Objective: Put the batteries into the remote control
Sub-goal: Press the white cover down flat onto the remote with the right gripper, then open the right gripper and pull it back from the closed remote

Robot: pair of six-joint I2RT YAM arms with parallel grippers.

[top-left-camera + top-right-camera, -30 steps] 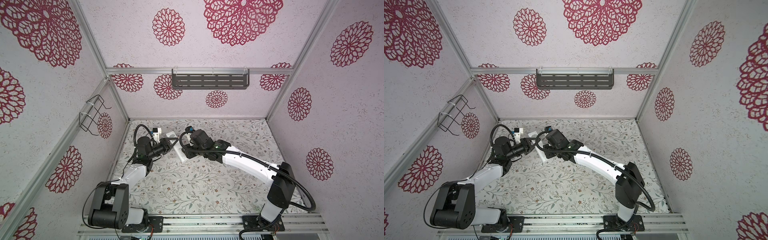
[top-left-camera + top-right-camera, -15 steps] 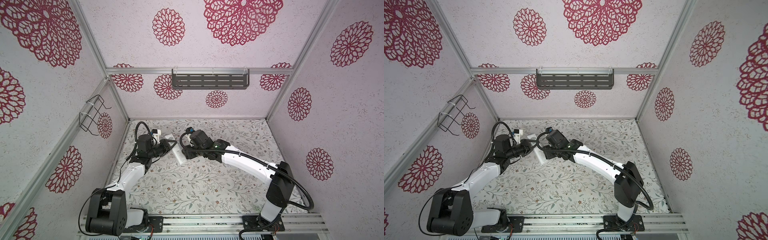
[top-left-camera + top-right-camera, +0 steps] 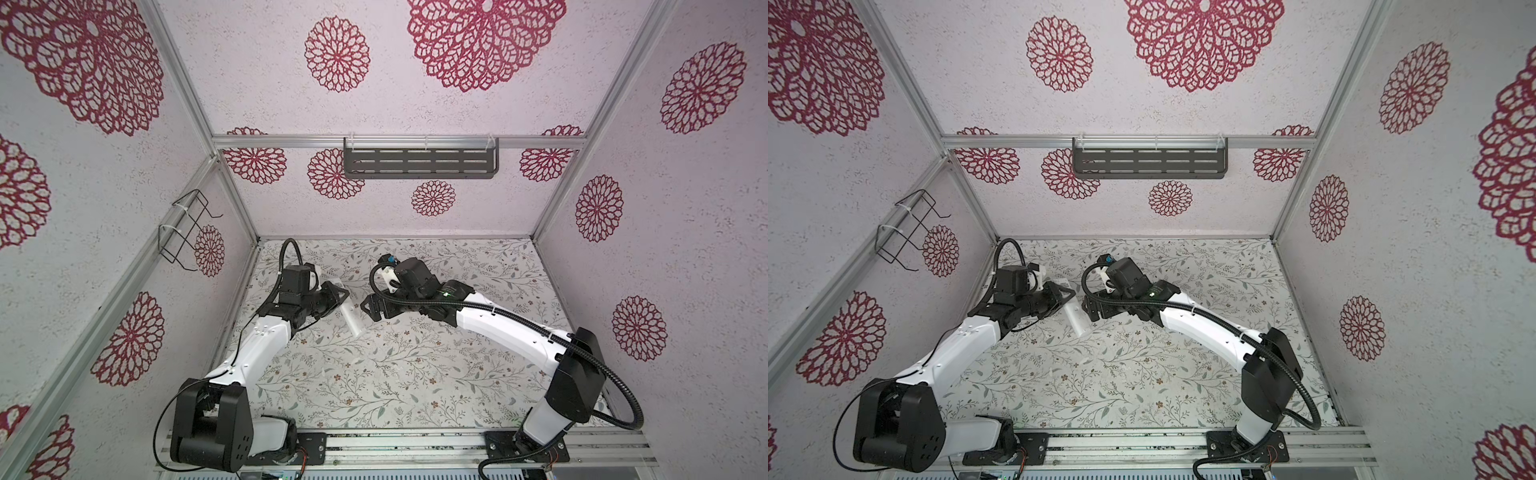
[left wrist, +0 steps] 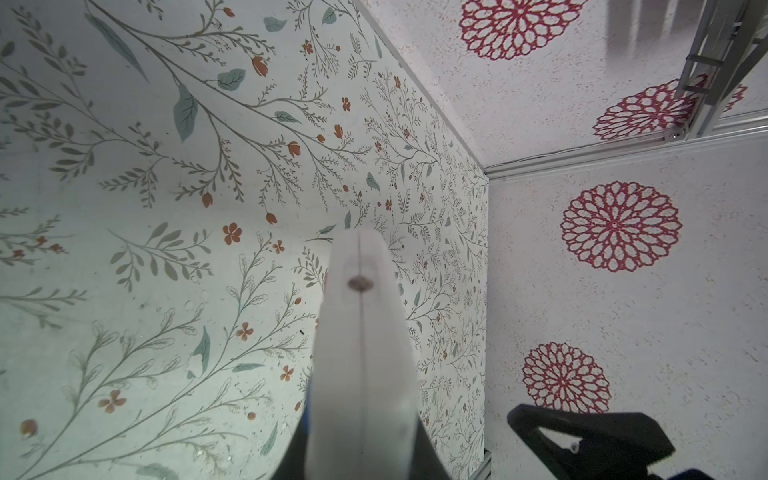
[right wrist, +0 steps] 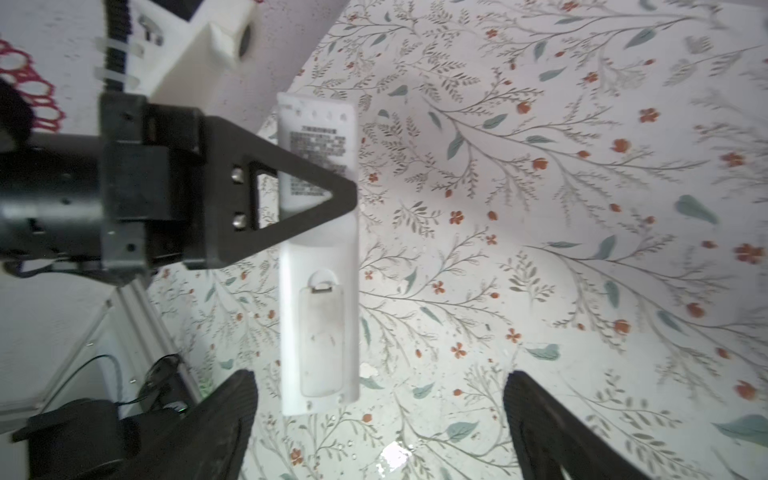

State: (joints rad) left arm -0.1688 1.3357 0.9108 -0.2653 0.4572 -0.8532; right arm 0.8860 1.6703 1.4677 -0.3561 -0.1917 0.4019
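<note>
The left fingers (image 3: 335,296) are closed tight on the remote control (image 3: 351,314). They pinch it from both flat sides, toward one end. In both top views the remote control (image 3: 1074,319) is a long white bar near the back left part of the table (image 3: 415,374). One end sits between the left fingers (image 3: 1059,297) and the other end points toward the front of the table (image 3: 1142,374).

In the right wrist view the remote control (image 5: 318,266) shows its back. One black, three-cornered finger of the left fingers (image 5: 291,199) lies across it. Small grey print sits on the end past that finger. The battery lid (image 5: 322,336) is on the other end, and it is shut. I cannot tell if the remote control touches the table or hangs just above it.

The right fingers (image 5: 232,415) are spread wide apart and hold nothing. The lid end of the remote control sits close to one of them, but they do not touch it. In both top views the right fingers (image 3: 369,306) are just beside the remote control, on its right side.

In the left wrist view the remote control (image 4: 361,353) is seen along its thin edge, with a small dark dot near its tip. A black part of the right fingers (image 4: 590,436) shows in the corner.

A grey shelf (image 3: 419,164) hangs on the back wall, and a wire rack (image 3: 183,226) hangs on the left wall.
</note>
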